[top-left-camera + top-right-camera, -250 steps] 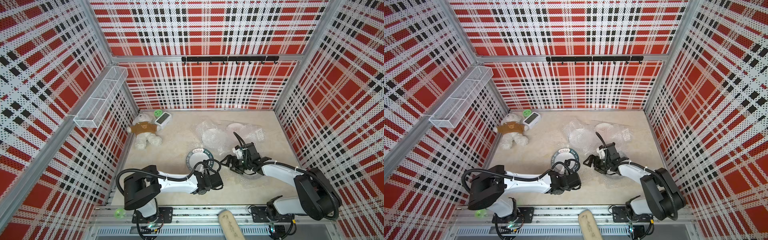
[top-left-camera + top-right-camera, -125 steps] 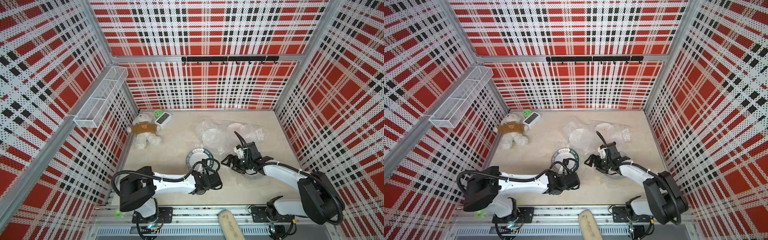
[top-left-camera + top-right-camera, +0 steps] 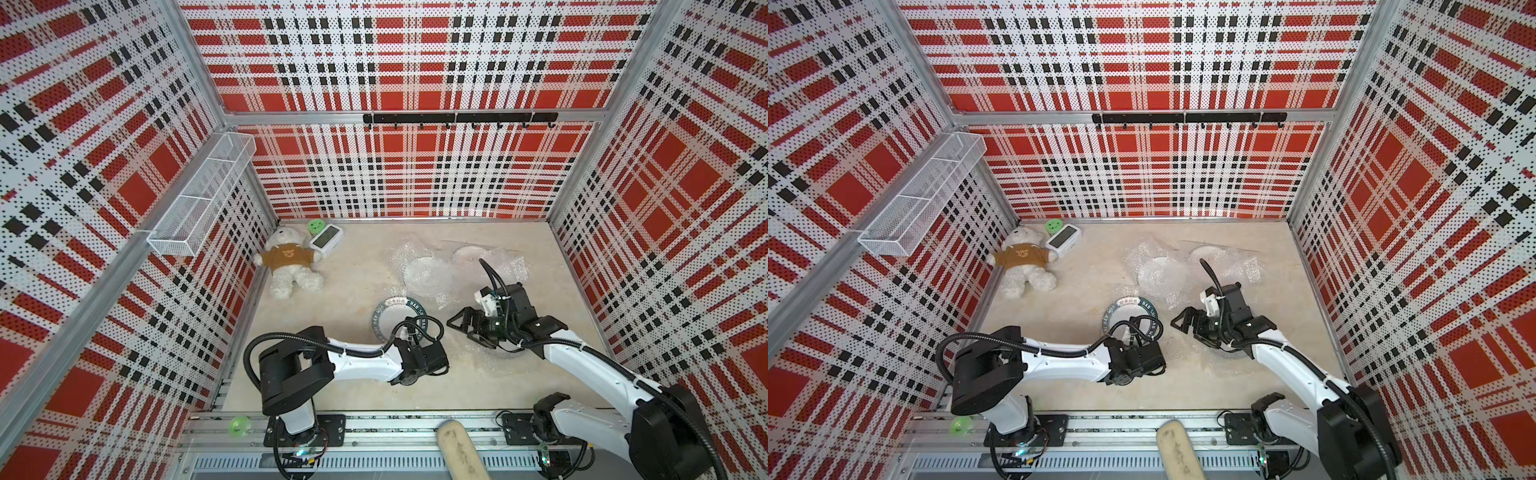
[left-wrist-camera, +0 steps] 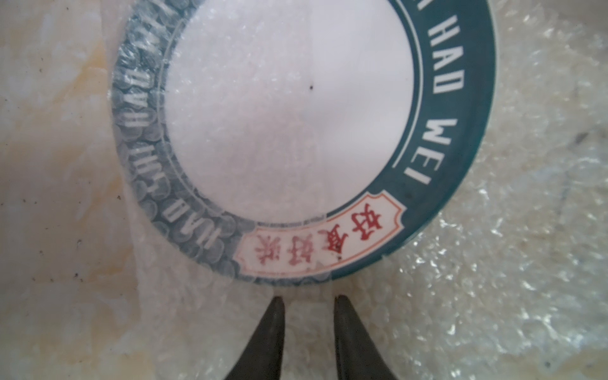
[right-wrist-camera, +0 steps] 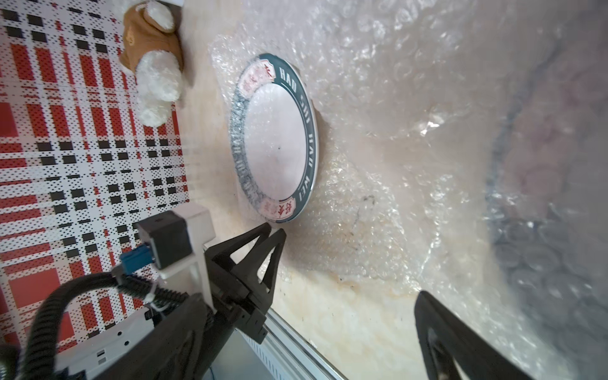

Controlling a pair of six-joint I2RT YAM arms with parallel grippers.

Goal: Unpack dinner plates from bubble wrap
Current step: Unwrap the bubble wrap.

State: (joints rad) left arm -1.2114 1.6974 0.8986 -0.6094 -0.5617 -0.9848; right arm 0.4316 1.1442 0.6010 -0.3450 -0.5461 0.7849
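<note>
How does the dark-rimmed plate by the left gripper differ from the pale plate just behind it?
The dark-rimmed plate carries a broad lettered band; the pale plate shows none. Only part of the dark-rimmed plate is under bubble wrap, while the pale plate seems wholly covered. The dark-rimmed plate lies just ahead of the left gripper; the pale plate has no gripper at it. Both are round and lie flat.

Bubble wrap [image 5: 378, 98] blurs what may be a dark-rimmed plate [image 5: 539, 148], cut off by the right wrist view's edge
</note>
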